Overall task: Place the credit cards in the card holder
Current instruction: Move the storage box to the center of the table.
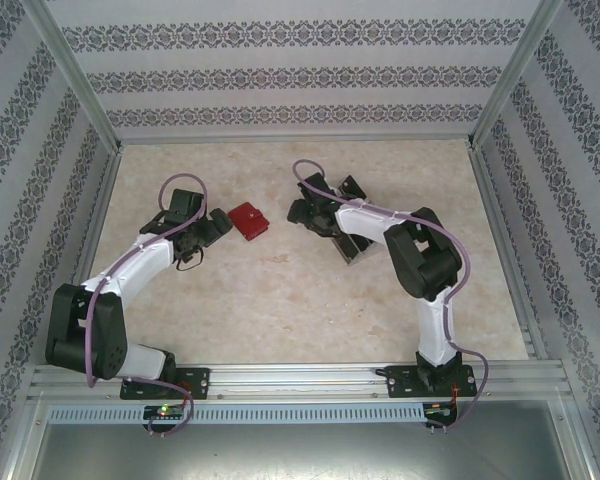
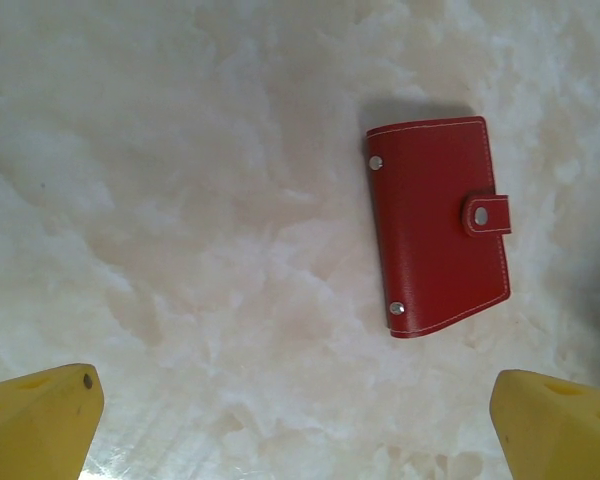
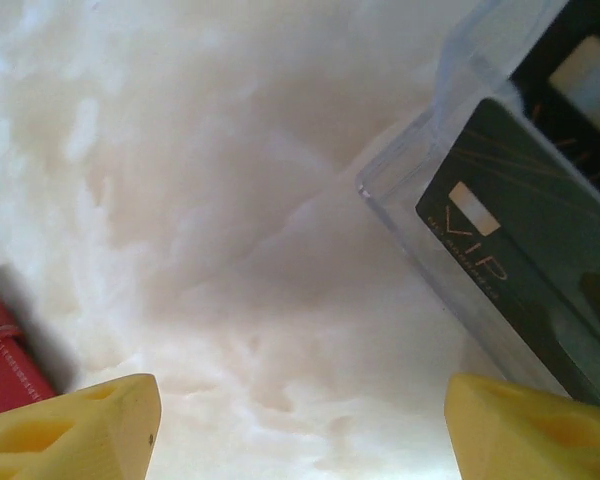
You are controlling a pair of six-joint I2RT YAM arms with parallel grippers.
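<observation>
The card holder [image 1: 248, 220] is a red wallet lying closed on the marble table, its snap tab [image 2: 487, 215] fastened. In the left wrist view the card holder [image 2: 437, 225] lies ahead and to the right of my left gripper [image 2: 300, 430], which is open over bare table. Black credit cards [image 3: 520, 260] stand in a clear plastic rack [image 3: 400, 190] at the right of the right wrist view, and another card [image 3: 580, 80] shows behind. My right gripper [image 3: 300, 430] is open with nothing between its fingers, between the rack and the card holder's edge [image 3: 0, 360].
From above, the rack [image 1: 350, 248] is mostly covered by the right arm, whose gripper [image 1: 305, 210] is right of the wallet. The left gripper [image 1: 218, 225] is just left of it. Patterned walls and metal rails enclose the table [image 1: 280, 310].
</observation>
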